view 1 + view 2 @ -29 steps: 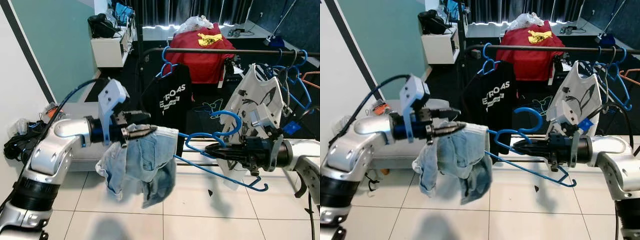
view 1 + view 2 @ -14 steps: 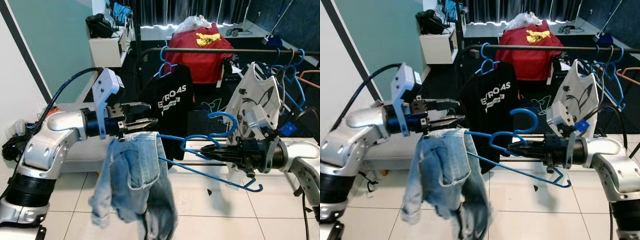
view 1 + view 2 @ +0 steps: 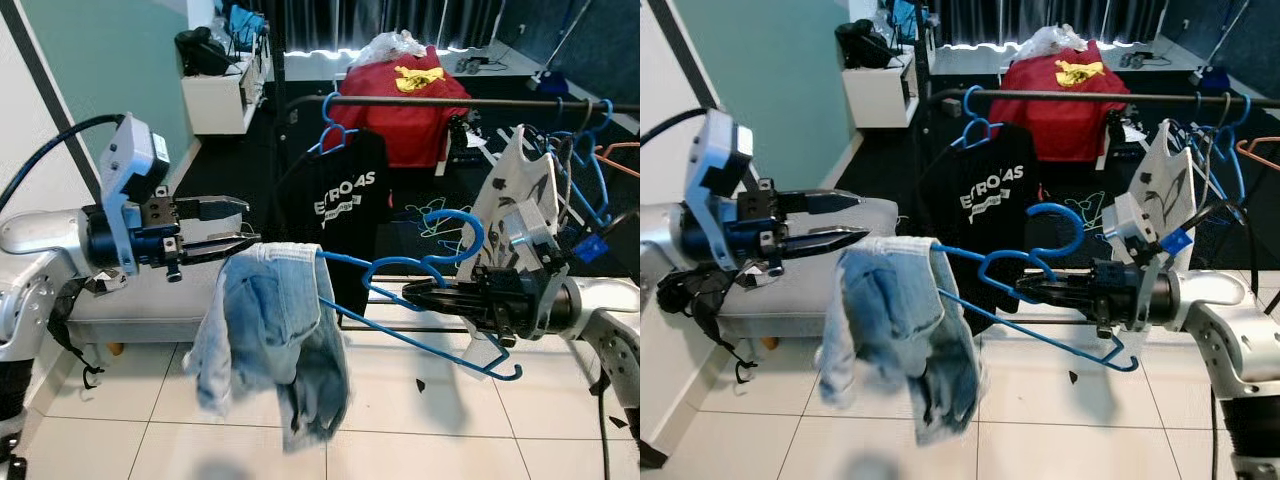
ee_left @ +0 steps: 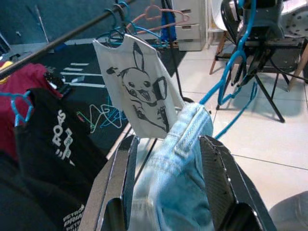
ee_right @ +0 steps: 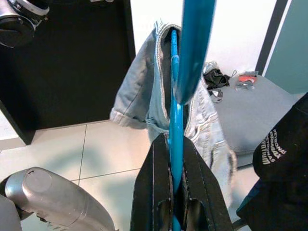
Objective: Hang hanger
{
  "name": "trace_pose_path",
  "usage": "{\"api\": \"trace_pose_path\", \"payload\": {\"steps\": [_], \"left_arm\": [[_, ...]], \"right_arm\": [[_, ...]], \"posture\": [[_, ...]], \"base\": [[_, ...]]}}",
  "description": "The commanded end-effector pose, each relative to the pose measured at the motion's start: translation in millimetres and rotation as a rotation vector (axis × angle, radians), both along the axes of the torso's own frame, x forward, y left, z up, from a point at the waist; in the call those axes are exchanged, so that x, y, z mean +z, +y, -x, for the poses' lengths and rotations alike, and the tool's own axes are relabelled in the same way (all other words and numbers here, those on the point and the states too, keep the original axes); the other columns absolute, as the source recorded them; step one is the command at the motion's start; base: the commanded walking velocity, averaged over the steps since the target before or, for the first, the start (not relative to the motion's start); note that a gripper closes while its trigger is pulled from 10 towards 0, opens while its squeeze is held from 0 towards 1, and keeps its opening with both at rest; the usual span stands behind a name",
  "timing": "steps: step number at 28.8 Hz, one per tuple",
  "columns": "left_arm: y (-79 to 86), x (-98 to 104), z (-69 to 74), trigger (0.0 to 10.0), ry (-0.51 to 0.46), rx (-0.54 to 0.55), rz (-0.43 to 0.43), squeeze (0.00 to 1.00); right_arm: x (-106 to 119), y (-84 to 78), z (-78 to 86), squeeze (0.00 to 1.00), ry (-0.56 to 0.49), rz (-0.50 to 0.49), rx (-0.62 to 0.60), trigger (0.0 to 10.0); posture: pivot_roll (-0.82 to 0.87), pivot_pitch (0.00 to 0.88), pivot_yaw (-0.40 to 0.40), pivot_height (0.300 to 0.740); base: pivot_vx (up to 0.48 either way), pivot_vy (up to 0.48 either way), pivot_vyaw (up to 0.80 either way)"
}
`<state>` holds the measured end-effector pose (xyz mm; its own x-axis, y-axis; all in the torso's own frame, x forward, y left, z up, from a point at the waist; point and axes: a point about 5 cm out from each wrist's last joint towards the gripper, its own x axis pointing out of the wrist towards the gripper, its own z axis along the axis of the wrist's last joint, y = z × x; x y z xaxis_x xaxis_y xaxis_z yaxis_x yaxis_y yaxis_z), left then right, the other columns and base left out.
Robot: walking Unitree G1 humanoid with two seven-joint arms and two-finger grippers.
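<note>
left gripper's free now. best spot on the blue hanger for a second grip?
Probably the bare lower bar, approached from the robot's left and below. The jeans cover the left end, the right gripper pinches the neck below the hook, and the bar between them is exposed. The left gripper hovers open beside the jeans.
</note>
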<state>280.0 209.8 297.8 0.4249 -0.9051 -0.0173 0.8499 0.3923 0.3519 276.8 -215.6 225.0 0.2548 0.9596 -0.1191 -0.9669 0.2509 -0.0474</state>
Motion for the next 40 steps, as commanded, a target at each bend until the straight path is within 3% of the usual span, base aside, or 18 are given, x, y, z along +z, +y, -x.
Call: {"api": "trace_pose_path", "payload": {"steps": [1, 4, 6, 7, 10, 13, 21, 26, 40], "left_arm": [[3.5, 5.9, 4.4, 10.0, 0.018, -0.035, -0.004, 0.00], [-9.3, 0.6, 11.5, 10.0, 0.006, -0.100, -0.046, 0.00], [-9.3, 0.6, 11.5, 10.0, 0.006, -0.100, -0.046, 0.00], [-22.2, -4.1, 10.0, 10.0, -0.045, -0.119, -0.067, 0.00], [-25.3, -5.1, 9.5, 10.0, -0.055, -0.124, -0.073, 0.00], [-40.6, -9.5, 11.0, 10.0, -0.085, -0.169, -0.100, 0.00], [-46.9, -10.9, 14.3, 10.0, -0.079, -0.212, -0.118, 0.00], [-55.3, -22.7, 13.1, 10.0, -0.084, -0.235, -0.168, 0.00], [-72.8, -32.8, 6.5, 10.0, -0.090, -0.244, -0.152, 0.00]], "right_arm": [[8.9, 0.1, -0.4, 0.00, -0.036, -0.050, 0.019, 10.0], [11.7, -0.1, 0.1, 0.00, -0.035, -0.058, 0.029, 10.0], [11.7, -0.1, 0.1, 0.00, -0.035, -0.058, 0.029, 10.0], [13.9, 0.3, 1.4, 0.00, -0.027, -0.056, 0.045, 10.0], [14.4, 0.3, 1.8, 0.00, -0.024, -0.055, 0.048, 10.0], [17.2, 1.0, 2.7, 0.00, -0.021, -0.053, 0.062, 10.0], [18.6, 2.7, 2.5, 0.00, -0.020, -0.053, 0.076, 10.0], [21.2, 9.5, 3.4, 0.00, -0.016, -0.056, 0.113, 10.0], [22.1, 13.7, 4.7, 0.00, -0.007, -0.051, 0.141, 10.0]], "posture": [[0.04, 0.000, 0.024, 0.740], [0.04, 0.000, 0.024, 0.740], [0.04, 0.000, 0.024, 0.740], [0.03, 0.000, 0.026, 0.740], [0.03, 0.000, 0.028, 0.740], [0.03, 0.000, 0.027, 0.740], [0.03, 0.000, 0.027, 0.740], [0.02, 0.000, 0.029, 0.740], [0.01, 0.000, 0.029, 0.740]], "base": [[0.000, 0.000, 0.00], [0.000, 0.000, 0.00], [0.000, 0.000, 0.00], [0.000, 0.000, 0.00], [0.000, 0.000, 0.00], [0.000, 0.000, 0.00], [0.000, 0.000, 0.00], [0.000, 0.000, 0.00], [0.000, 0.000, 0.00]]}}
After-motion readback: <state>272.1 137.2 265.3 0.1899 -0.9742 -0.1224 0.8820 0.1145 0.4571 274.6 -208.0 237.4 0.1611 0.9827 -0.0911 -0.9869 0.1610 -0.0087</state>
